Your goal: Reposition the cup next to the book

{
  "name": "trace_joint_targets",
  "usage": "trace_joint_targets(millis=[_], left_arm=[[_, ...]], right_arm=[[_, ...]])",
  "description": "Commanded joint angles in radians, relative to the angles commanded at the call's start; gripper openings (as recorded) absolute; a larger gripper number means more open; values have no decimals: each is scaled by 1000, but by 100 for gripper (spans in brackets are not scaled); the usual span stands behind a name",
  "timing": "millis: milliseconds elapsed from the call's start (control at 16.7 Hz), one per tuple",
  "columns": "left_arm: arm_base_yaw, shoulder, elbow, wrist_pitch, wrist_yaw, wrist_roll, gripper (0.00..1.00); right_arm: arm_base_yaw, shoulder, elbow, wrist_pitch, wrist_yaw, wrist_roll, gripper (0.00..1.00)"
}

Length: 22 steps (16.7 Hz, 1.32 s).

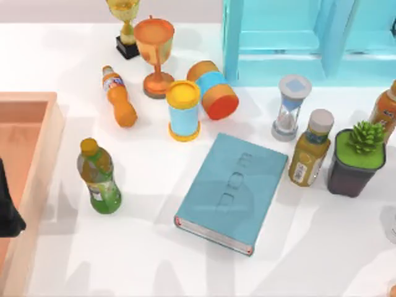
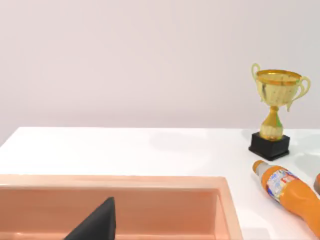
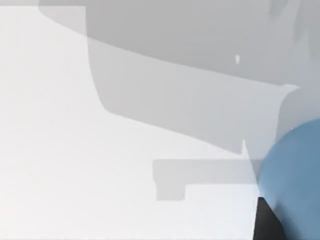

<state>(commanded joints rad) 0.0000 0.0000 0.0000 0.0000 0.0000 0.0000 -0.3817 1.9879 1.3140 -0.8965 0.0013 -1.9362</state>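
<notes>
I see the book point(image 1: 232, 192) lying flat on the white bench point(image 1: 142, 260), a little right of the middle, turned at an angle. Behind it stand a yellow-ended cylinder point(image 1: 184, 110) and a second one with orange ends point(image 1: 213, 89) lying on its side. To the right of the book are a sand timer point(image 1: 290, 106), a yellow bottle point(image 1: 310, 148) and a potted plant point(image 1: 357, 156).

In the right wrist view a rounded blue shape, which seems to be the cup point(image 3: 294, 177), is very close to the camera, beside a dark part. I cannot tell if the right hand is grasping it.

My left arm point(image 1: 8, 204) is at the left edge over the wooden tray point(image 1: 37, 179); I cannot tell the state of its hand.
</notes>
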Motion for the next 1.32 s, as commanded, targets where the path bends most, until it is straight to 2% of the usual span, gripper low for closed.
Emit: trace_joint_targets(millis=[540,960,1320], left_arm=[[0,0,0,0,0,0,100],[0,0,0,0,0,0,100],[0,0,0,0,0,0,100]], right_arm=[[1,-2,5,-4,0,-1,0],[0,-61,117,-179,-1,-3,0],[4,-63,123,-184,2,8,0]])
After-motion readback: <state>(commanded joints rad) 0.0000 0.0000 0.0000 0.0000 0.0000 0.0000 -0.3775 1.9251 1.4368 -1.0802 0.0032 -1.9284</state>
